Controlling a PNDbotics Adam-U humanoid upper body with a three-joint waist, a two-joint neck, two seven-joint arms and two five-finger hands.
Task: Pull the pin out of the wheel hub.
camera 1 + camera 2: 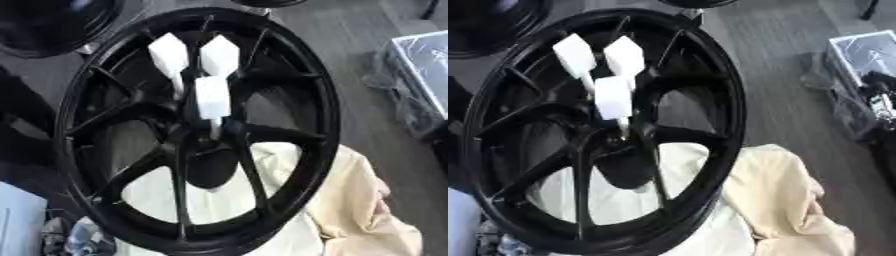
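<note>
The black wheel hub (197,130) is lying on a cream cloth (350,200). Three white pins (213,97) are standing in its centre. Only part of one hand is showing, at the right edge, so the fingers cannot be judged; a pull calls for pinching one pin.

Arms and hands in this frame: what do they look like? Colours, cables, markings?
Part of a black and silver hand shows at the right edge. Only three white faceted pieces on thin stems show above the hub; whether they belong to a hand is unclear.
</note>
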